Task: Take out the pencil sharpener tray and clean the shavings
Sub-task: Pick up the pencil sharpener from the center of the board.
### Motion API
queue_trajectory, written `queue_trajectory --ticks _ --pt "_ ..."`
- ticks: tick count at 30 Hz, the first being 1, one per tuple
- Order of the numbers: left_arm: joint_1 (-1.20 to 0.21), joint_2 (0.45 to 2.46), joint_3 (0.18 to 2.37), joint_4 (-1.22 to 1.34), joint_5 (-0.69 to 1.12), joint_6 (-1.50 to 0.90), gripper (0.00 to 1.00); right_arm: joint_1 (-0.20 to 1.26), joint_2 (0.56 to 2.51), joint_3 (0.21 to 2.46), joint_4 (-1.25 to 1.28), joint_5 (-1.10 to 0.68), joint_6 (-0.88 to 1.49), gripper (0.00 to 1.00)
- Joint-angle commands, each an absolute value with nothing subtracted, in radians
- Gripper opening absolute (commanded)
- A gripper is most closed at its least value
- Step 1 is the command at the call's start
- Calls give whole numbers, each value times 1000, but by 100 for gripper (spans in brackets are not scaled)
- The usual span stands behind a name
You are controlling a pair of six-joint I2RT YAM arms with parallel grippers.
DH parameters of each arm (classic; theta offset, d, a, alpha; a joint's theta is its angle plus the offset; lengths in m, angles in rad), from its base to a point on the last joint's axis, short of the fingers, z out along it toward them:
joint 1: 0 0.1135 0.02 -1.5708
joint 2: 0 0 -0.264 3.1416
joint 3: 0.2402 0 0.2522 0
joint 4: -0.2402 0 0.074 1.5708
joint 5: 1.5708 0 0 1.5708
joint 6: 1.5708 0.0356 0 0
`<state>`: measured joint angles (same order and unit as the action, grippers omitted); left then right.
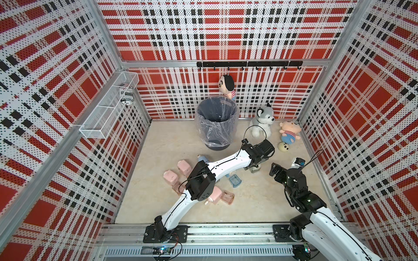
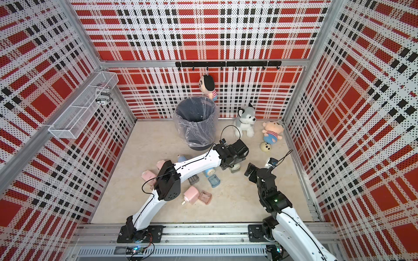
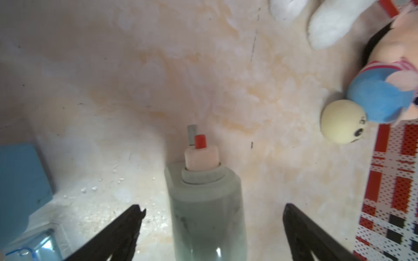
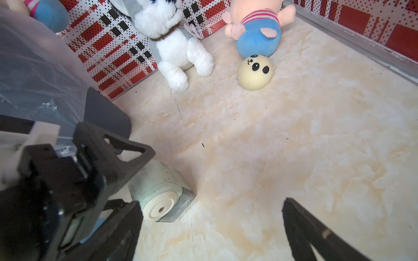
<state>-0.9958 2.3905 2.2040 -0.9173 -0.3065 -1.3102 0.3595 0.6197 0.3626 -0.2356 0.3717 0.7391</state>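
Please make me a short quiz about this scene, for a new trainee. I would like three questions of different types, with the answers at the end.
1. True or false: the left gripper is shut on the grey-green sharpener.
2. What lines the bin? A) newspaper B) a clear plastic bag C) nothing
3. Fill in: the right gripper holds ____.

Key
1. False: it is open and stands astride the sharpener without touching it.
2. B
3. nothing
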Motion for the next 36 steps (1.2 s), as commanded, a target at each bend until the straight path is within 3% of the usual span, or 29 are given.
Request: queue_trajectory --ticks 1,13,22,36 --pt "-969 2437 2256 -978 -268 -1332 96 345 596 354 -244 361 743 100" --pt "-966 2470 2283 -969 -244 -1344 85 338 589 351 -243 353 740 100" --pt "-983 2467 2278 -969 -220 -1361 85 336 592 351 -239 344 733 100" --pt "-986 2451 2255 -962 -209 -1354 48 335 601 346 -229 336 727 100"
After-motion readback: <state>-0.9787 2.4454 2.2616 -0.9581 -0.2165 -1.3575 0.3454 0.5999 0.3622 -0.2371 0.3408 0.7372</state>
